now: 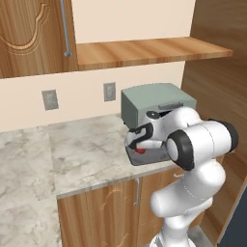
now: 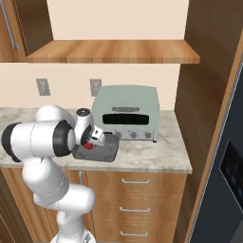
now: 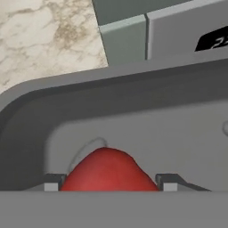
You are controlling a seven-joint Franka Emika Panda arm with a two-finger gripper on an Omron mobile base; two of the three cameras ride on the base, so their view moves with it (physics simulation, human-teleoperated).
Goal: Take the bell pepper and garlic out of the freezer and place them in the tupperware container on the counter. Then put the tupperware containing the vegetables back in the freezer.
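My gripper hangs just above the floor of the dark grey tupperware container. Its two fingertips press the sides of the red bell pepper, so it is shut on it. From the base views, the gripper holds the bell pepper low inside the tupperware container, which stands on the counter in front of the toaster oven. The garlic is out of view. A dark edge of the freezer shows at the right.
A grey-green toaster oven stands right behind the tub, close to the hand. A wooden shelf hangs above it. A tall wooden panel bounds the counter on the right. Drawers sit below.
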